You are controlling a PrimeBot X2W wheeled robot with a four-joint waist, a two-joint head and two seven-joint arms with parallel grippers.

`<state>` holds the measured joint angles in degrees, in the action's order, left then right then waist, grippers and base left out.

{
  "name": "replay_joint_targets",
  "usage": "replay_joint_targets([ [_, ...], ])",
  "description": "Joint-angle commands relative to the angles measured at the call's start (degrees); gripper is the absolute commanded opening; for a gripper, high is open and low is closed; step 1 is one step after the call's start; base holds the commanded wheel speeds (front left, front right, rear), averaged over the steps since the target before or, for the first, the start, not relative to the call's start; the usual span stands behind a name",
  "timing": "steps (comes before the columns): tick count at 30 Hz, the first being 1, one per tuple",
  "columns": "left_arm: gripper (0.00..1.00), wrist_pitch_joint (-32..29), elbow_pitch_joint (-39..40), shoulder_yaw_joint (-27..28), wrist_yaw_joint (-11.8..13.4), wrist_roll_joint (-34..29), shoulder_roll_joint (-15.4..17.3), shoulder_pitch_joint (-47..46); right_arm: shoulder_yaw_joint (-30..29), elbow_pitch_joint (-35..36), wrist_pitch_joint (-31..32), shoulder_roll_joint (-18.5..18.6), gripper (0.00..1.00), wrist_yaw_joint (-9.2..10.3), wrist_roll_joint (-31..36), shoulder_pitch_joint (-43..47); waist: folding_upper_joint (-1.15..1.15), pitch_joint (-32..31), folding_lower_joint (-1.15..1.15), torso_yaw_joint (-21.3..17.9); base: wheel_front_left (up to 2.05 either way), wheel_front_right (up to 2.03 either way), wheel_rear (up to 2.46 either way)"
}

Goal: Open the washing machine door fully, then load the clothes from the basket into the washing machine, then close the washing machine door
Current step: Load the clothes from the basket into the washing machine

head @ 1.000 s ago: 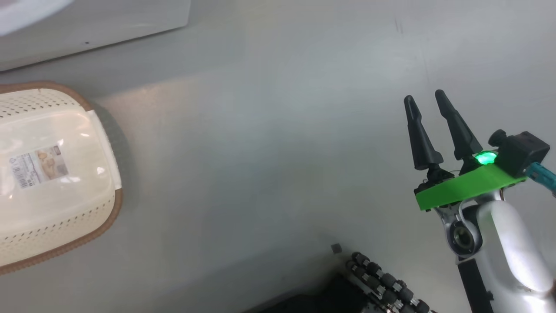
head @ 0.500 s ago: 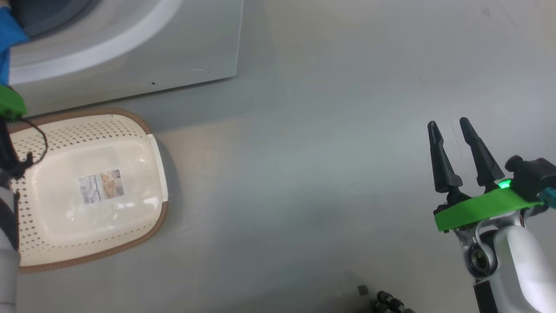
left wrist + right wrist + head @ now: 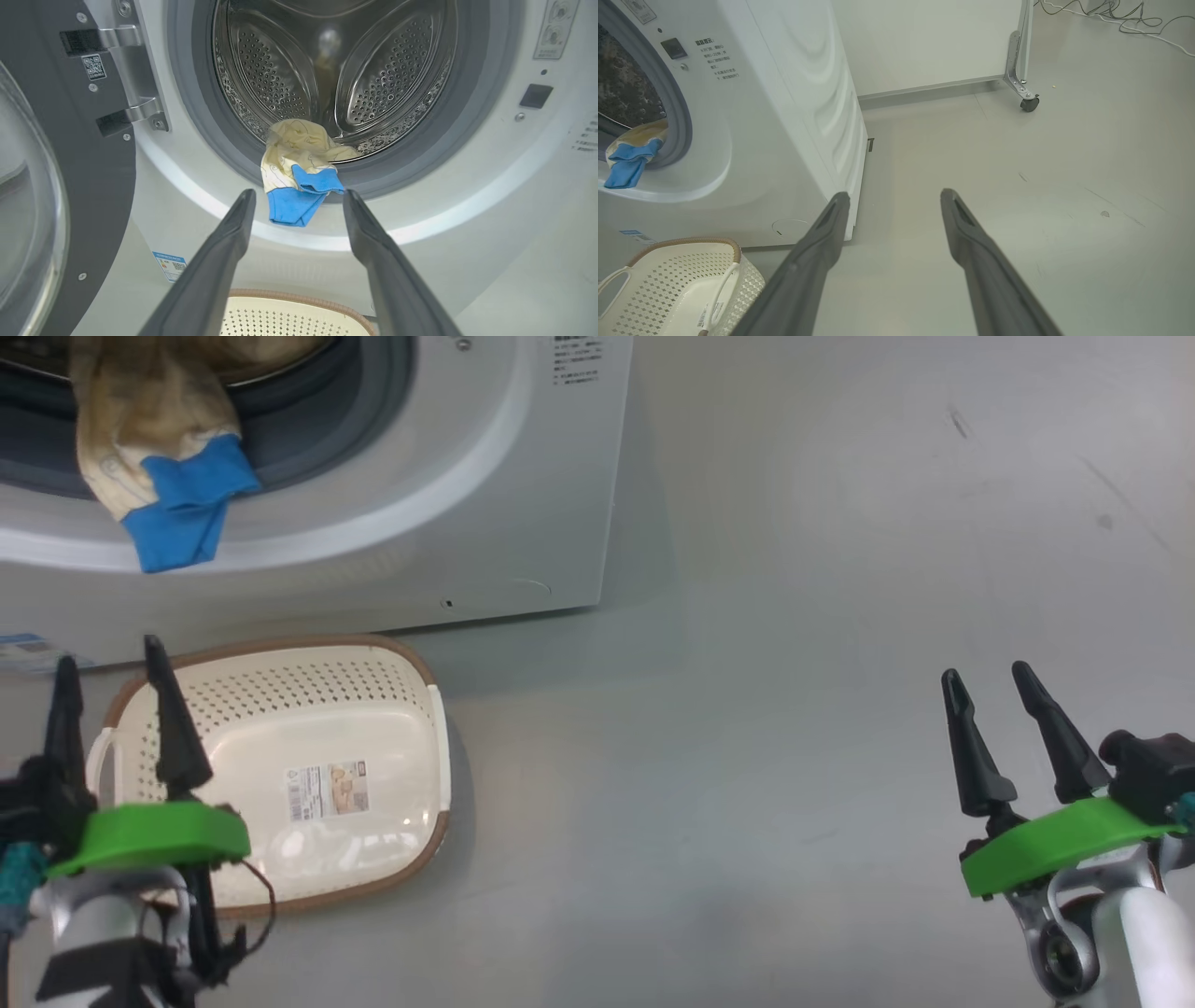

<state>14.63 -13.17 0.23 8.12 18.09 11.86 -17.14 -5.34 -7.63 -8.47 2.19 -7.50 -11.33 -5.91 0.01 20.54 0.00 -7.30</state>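
Observation:
The washing machine point(image 3: 523, 476) stands with its door point(image 3: 93, 186) swung open to the left. A cream-yellow garment with a blue trim, one of the clothes point(image 3: 299, 172), lies half in the steel drum and droops over the grey gasket and the front lip point(image 3: 159, 457). On the floor just before the machine sits the basket point(image 3: 280, 686), its floor bare but for a label sticker. My left gripper point(image 3: 107, 655) hovers open above the basket's left end, pointing at the drum opening, a short way from the garment. My right gripper point(image 3: 985, 672) hangs open over bare floor far to the right.
Grey floor spreads right of the washing machine. In the right wrist view a white panel on a caster wheel point(image 3: 1027, 102) stands behind the machine's right side, and loose cables point(image 3: 1111, 18) lie on the floor at the far back.
The head camera has swung up and left, bringing the drum opening, the hanging garment and my left gripper into its view. Both grippers have stayed open.

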Motion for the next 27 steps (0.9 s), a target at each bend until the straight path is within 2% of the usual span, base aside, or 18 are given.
replay_joint_targets([
  [1,1.00,0.36,3.37,1.02,0.44,-1.16,0.58,2.12,0.67,2.53,0.67,0.68,1.00,0.01,0.86,0.81,-0.01,-2.95,0.00,2.20,0.00,0.00,0.00],
  [12,1.00,0.21,6.18,-3.99,-0.54,-2.64,-2.42,11.83,1.13,5.68,4.30,0.68,1.00,0.01,3.11,4.25,-0.01,-9.10,0.00,4.16,0.00,0.00,0.00],
  [20,1.00,0.22,7.17,-6.58,-0.81,-2.91,-3.90,15.38,1.41,6.76,5.85,0.68,1.00,0.01,3.57,6.45,-0.01,-12.27,0.00,4.45,0.00,0.00,0.00],
  [27,1.00,-0.30,7.68,-7.29,-0.65,-2.68,-3.93,16.87,1.60,7.89,6.76,0.68,1.00,0.01,3.57,7.88,-0.01,-13.59,0.00,4.56,0.00,0.00,0.00],
])
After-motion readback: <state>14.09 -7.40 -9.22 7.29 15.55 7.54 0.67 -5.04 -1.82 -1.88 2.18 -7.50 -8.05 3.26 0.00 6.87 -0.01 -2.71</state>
